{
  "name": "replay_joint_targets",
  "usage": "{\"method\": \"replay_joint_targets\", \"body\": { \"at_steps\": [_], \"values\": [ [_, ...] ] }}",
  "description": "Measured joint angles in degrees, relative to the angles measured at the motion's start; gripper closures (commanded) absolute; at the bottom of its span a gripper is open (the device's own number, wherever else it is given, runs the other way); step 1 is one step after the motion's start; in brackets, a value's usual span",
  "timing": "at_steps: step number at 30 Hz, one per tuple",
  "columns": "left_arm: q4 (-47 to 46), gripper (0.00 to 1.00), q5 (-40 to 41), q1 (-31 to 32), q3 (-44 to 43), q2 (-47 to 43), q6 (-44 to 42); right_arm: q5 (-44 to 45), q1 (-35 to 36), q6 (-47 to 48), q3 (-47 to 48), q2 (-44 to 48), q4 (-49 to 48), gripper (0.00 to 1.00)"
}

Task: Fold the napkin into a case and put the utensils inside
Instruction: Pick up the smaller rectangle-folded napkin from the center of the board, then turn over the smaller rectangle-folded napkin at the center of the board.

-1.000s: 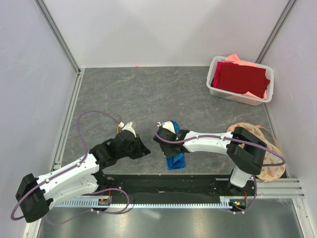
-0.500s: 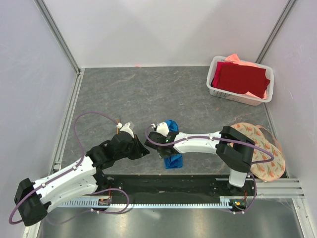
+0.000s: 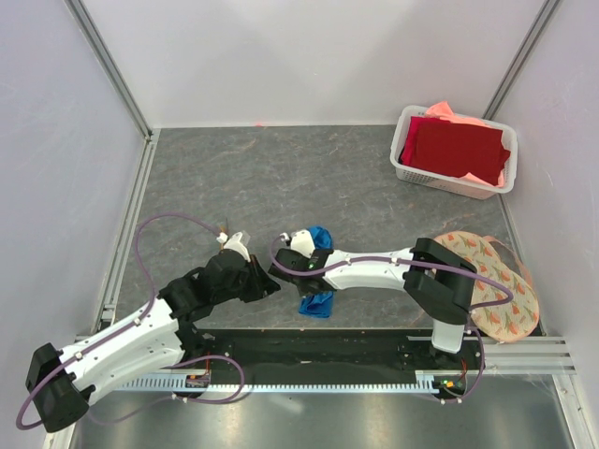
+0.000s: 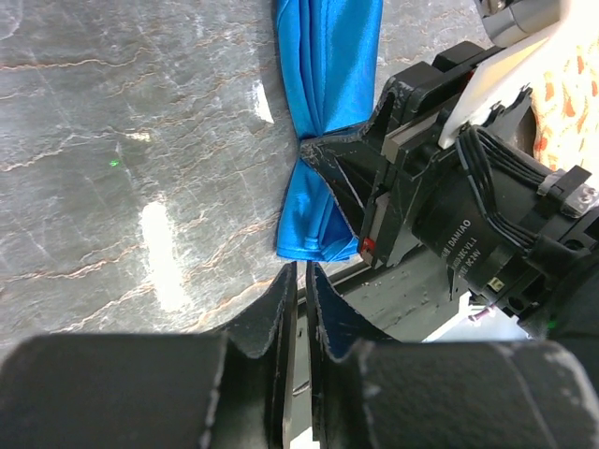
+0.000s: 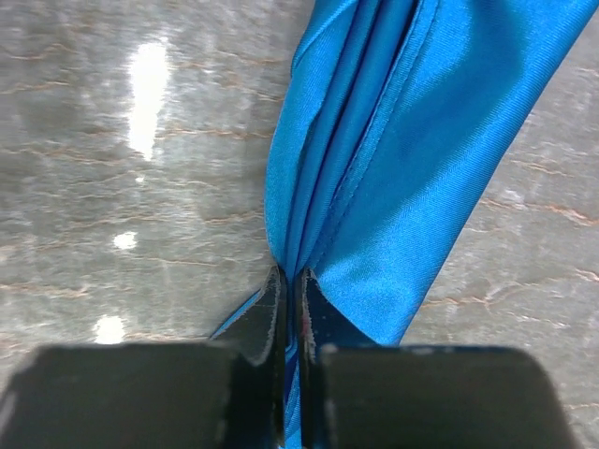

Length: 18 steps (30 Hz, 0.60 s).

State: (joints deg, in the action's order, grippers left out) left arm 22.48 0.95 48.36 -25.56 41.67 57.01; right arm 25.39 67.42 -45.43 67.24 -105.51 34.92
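Napkin [image 3: 317, 305] bunched into narrow blue strip, lying on table [image 3: 281, 178] near front edge. Right gripper [image 5: 289, 285] pinching it at waist, cloth flaring out on both sides of the fingers. Left gripper [image 4: 301, 281] just beside napkin's near end, not touching; fingers nearly pressed together, thin slit between, anything inside not discernible. White basket [image 3: 404, 165] with red cloth [image 3: 459, 150] in far right corner.
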Motion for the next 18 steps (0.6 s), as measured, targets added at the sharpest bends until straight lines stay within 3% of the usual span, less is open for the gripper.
{"method": "replay_joint_targets", "body": {
  "at_steps": [11,18],
  "values": [
    [4.55,0.85,0.0,-5.73,-0.66,0.42,-2.82,-7.43,-0.04,2.43,4.15,2.69,-1.86,1.0],
    [9.84,0.87,1.97,-8.15,-5.07,-3.98,-3.82,-14.8,-1.03,2.91,3.06,9.46,-12.37,1.0]
  ]
}}
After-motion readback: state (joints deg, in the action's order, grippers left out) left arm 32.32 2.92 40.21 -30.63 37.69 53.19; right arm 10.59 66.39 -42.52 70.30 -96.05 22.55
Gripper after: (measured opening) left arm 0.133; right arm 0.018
